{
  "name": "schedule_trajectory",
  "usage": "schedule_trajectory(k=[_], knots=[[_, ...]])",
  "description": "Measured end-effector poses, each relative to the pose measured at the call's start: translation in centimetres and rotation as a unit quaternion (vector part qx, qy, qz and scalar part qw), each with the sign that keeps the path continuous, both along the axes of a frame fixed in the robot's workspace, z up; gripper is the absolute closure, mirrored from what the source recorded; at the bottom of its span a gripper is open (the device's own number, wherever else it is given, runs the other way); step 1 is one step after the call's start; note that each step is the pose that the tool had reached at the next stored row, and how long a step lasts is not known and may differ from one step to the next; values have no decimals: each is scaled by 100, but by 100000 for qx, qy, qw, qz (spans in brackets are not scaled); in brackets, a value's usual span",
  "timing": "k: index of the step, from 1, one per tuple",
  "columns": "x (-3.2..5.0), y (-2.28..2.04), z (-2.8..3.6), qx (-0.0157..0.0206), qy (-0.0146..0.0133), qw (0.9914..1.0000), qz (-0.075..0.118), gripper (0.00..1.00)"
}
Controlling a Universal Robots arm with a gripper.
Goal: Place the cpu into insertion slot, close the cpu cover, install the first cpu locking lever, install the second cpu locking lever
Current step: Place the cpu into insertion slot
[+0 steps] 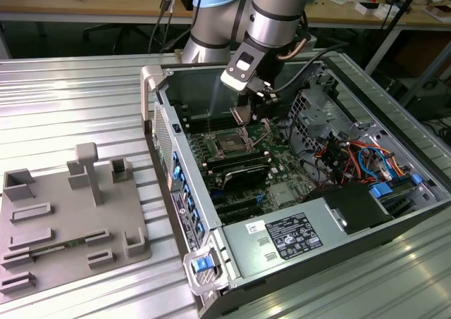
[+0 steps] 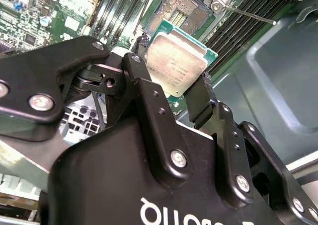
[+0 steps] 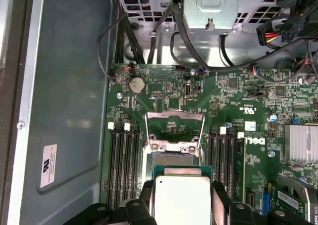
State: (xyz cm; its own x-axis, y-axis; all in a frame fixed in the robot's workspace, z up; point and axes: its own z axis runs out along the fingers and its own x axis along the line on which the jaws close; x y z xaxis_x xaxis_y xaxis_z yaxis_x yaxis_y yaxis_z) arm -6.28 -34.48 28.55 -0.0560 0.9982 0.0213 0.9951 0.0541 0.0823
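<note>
My gripper [image 1: 246, 115] hangs inside the open computer case, shut on the cpu [image 2: 176, 61], a flat square chip with a silvery top and green edge. Black fingers [image 2: 136, 68] press on two opposite sides of it. In the first wrist view the cpu [image 3: 181, 197] sits just short of the insertion slot [image 3: 174, 159], above the board. The insertion slot [image 2: 186, 9] has a dark centre and a silver rim, and in the exterior view the slot [image 1: 229, 144] lies below the gripper. The cpu cover [image 3: 175, 115] stands swung open. A thin locking lever [image 2: 243, 14] sticks out beside the slot.
Long black memory slots [image 3: 124, 160] flank the slot on both sides. Cables and a metal drive cage [image 3: 213, 6] sit beyond the board. A grey labelled power supply box [image 1: 289, 234] fills the case's near end. A grey fixture tray [image 1: 63, 213] lies at the exterior view's left.
</note>
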Motion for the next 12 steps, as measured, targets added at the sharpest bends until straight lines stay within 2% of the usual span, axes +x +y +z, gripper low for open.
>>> schedule_trajectory(k=[1, 6, 12], knots=[[1, 17, -58, 6, 63, 99997, -731, 45], [-2, 22, -193, 4, 179, 99995, -984, 45], [-18, 22, -294, -3, 263, 99995, -993, 45]])
